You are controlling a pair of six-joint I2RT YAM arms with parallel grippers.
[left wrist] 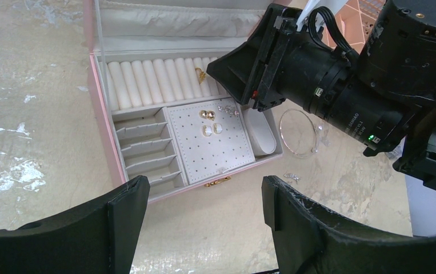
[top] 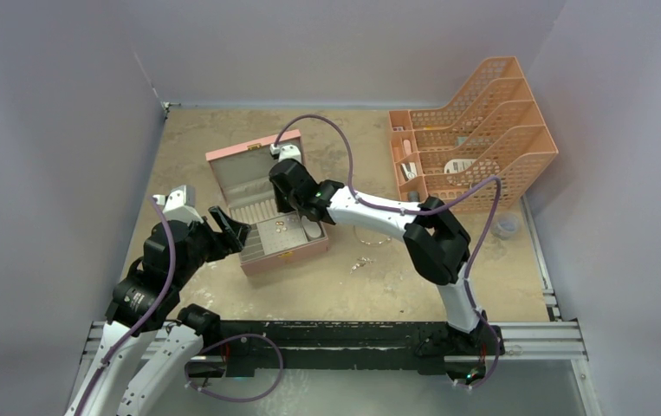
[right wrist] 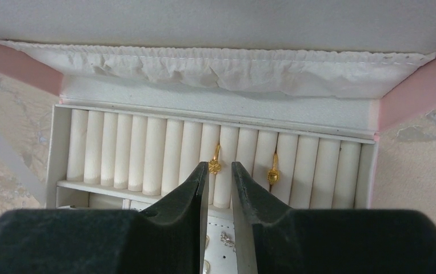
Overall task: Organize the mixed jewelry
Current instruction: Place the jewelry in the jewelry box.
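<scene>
sandy bench [top: 214,139] carries an open pink grey-lined rectangular box [top: 285,255] at frame centre. left fingers [left wrist: 118,208] gape wide at its lower left; right fingers [right wrist: 190,194], narrowly parted, hover over its roll row [right wrist: 147,151]. thin wire hoop [left wrist: 280,131] lies right of the box. two small gold rings [right wrist: 214,166] sit in the rolls.

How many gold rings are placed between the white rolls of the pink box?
2. One gold ring sits near the middle of the rolls, just ahead of the right tool; the second ring is further right. The tool may hide others.
</scene>
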